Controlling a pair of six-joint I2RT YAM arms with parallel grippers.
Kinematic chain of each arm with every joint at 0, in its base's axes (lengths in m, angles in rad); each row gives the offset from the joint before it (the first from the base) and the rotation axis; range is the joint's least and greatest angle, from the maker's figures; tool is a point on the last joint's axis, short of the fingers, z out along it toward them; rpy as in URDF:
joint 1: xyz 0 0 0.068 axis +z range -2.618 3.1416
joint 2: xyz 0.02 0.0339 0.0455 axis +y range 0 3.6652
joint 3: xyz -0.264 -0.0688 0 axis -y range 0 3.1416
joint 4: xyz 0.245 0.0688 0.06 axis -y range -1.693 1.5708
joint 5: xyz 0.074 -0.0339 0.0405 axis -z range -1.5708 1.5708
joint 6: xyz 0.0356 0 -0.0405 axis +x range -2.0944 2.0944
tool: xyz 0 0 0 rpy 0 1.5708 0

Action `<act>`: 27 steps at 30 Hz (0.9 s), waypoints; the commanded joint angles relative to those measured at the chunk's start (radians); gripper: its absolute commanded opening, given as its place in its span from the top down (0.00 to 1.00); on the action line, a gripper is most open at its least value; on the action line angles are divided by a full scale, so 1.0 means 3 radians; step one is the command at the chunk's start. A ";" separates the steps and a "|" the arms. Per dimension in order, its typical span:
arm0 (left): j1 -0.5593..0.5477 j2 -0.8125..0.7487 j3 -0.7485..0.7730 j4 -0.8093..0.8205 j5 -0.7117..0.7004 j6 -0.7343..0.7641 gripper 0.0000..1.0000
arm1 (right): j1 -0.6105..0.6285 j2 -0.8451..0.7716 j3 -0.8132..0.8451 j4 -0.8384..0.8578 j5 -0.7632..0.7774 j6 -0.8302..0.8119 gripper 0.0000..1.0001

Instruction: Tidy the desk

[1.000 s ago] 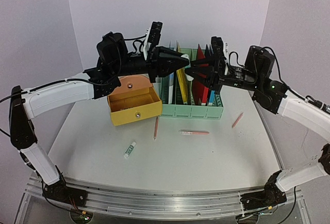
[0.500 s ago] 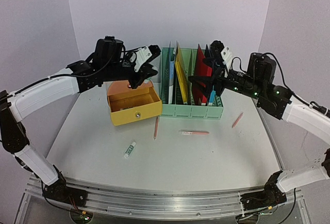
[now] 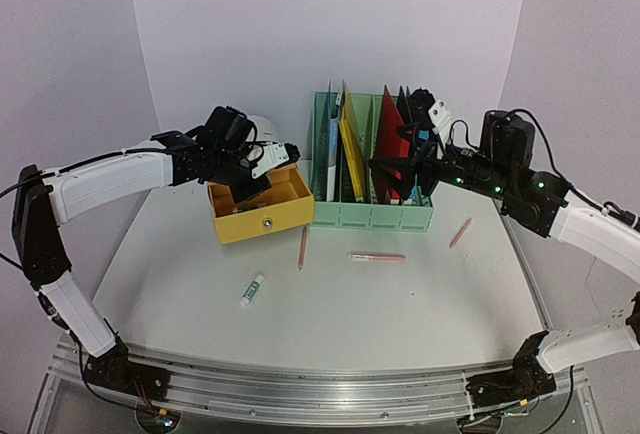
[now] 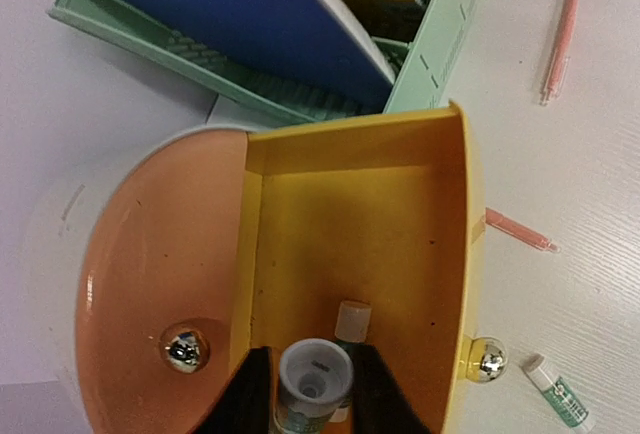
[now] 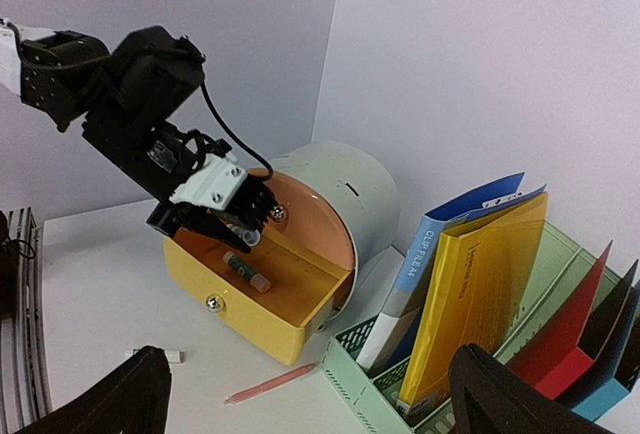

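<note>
Left gripper (image 4: pixel 314 359) is letting go of a white-capped tube (image 4: pixel 315 382) over the yellow drawer (image 4: pixel 400 234), likely to leave it inside. Right gripper (image 5: pixel 310 374) hangs spread, empty.

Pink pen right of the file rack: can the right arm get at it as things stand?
Probably yes. The pink pen lies alone on bare desk near that arm, and the right gripper is open and empty.

Pale lilac walls (image 3: pixel 300 24) closed the place in on three sides, the back panel meeting the side ones at vertical corners. The light was soft and even, brightest on the back wall. A white desk (image 3: pixel 400 294) filled the floor between them, a silver rail (image 3: pixel 330 386) along its near edge.
</note>
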 commanded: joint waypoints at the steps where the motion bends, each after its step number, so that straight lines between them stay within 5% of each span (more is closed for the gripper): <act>1: 0.0044 0.0083 0.0199 -0.0054 -0.0090 0.0043 0.53 | 0.0005 -0.0171 -0.0053 0.0041 -0.0034 0.0103 0.02; 5: 0.0044 0.0039 0.0322 -0.0054 0.0096 -0.0027 0.35 | 0.0004 -0.0211 -0.0082 0.0041 -0.0056 0.0149 0.02; 12: -0.0062 -0.0571 0.0245 0.0288 0.0807 -0.0698 0.40 | 0.0004 -0.0217 -0.0110 0.0041 -0.0067 0.0258 0.02; 17: -0.0570 -0.0723 -0.0234 -0.0452 0.0906 -0.1271 0.30 | 0.0004 -0.0208 -0.0147 0.0041 -0.0083 0.0332 0.02; 27: -0.0600 -0.0321 -0.0887 -0.1072 0.1048 -0.1606 0.22 | 0.0005 -0.0282 -0.0250 0.0041 -0.0059 0.0368 0.02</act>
